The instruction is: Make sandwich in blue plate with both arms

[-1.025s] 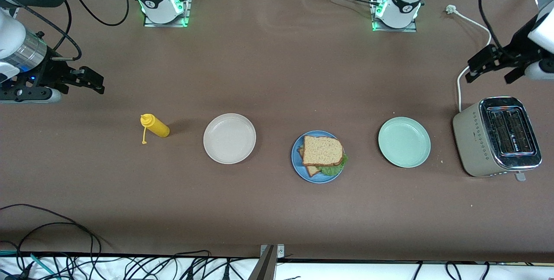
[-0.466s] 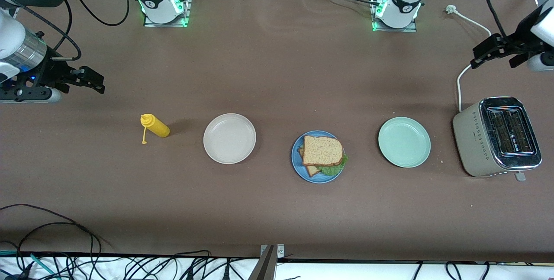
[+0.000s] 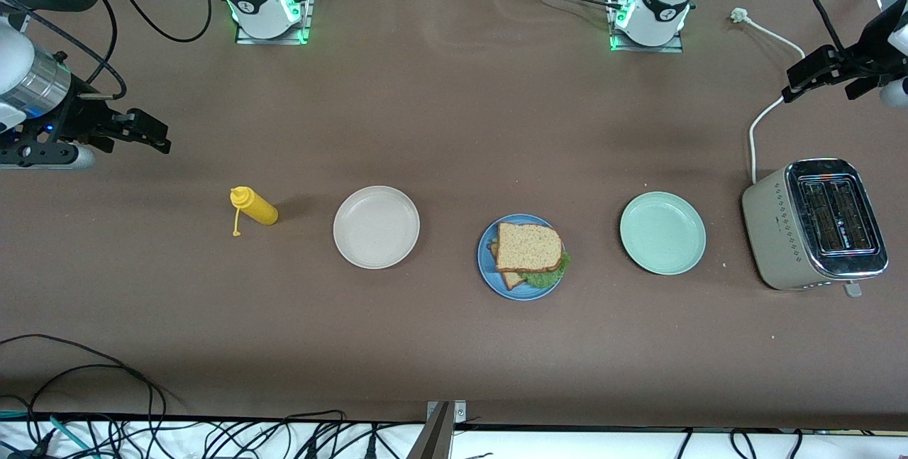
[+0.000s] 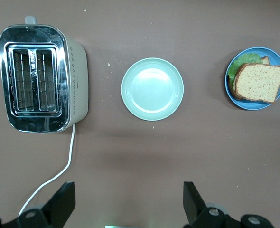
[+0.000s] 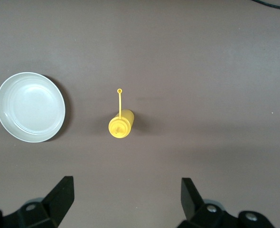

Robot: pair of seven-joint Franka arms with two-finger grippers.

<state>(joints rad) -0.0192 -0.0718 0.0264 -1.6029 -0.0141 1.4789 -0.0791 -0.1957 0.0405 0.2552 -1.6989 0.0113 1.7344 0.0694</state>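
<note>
My left gripper point(image 3: 821, 76) hangs empty with fingers spread, up over the table's end above the toaster point(image 3: 816, 225); my right gripper point(image 3: 145, 131) is likewise spread and empty near the mustard bottle point(image 3: 254, 208). The sandwich point(image 3: 528, 253) sits assembled on the blue plate point(image 3: 496, 276), between the two other plates. I judge the task complete; only parking remains.

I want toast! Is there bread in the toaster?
No, both slots of the toaster look empty; the bread is in the sandwich on the blue plate.
</note>
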